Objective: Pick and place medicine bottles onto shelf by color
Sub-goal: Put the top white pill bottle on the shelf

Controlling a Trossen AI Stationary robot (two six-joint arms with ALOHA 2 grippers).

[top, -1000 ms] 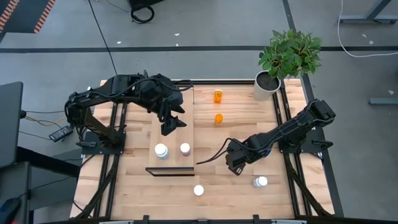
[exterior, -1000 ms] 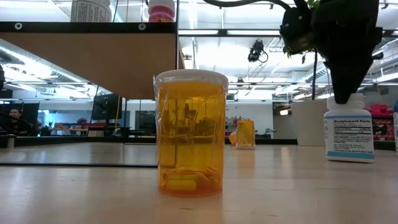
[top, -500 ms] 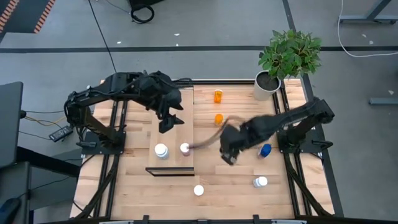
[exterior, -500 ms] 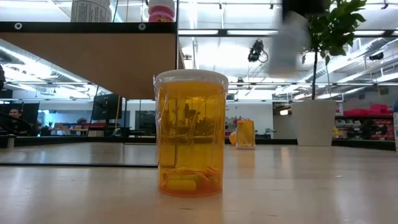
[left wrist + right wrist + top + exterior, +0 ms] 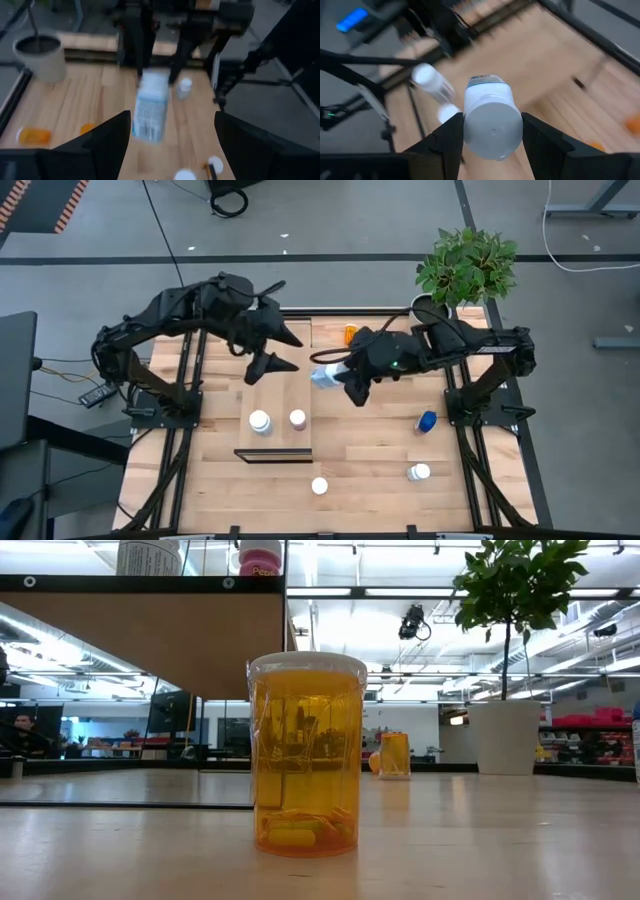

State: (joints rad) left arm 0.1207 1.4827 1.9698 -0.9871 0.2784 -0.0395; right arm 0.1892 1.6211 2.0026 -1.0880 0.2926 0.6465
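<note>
My right gripper [image 5: 336, 376] hangs high over the table's middle, shut on a white medicine bottle [image 5: 324, 375] with a printed label. My left gripper [image 5: 293, 353] stands open above the far end of the shelf [image 5: 280, 392], its fingers pointing at that bottle, which shows beyond them in the left wrist view [image 5: 150, 111]. On the shelf two bottles stand upright, one white-capped [image 5: 259, 421] and one pink [image 5: 297, 419]. An orange bottle [image 5: 306, 768] stands on the table close to the low camera. Neither gripper shows in the low view. My right gripper pinches the white bottle's upper end [image 5: 492, 125] between its two fingers [image 5: 449, 142], one on each side. The fingers slant down toward the table's left side. The bottle hangs lifted clear of table and shelf, tilted, its labelled body [image 5: 149, 117] reaching out beyond the fingertips.
Another orange bottle [image 5: 350, 333] lies near the far edge. A blue bottle [image 5: 427, 421] and a white bottle [image 5: 418, 472] sit on the near right, and a white-capped one [image 5: 319, 486] at the near middle. A potted plant [image 5: 465, 265] stands at the far right corner.
My right gripper has risen from the near right of the table and swung toward the far edge and the shelf, tipping from pointing down to slanting. The white bottle has gone with it, lifted clear of the table. My left gripper has risen a little and rolled.
</note>
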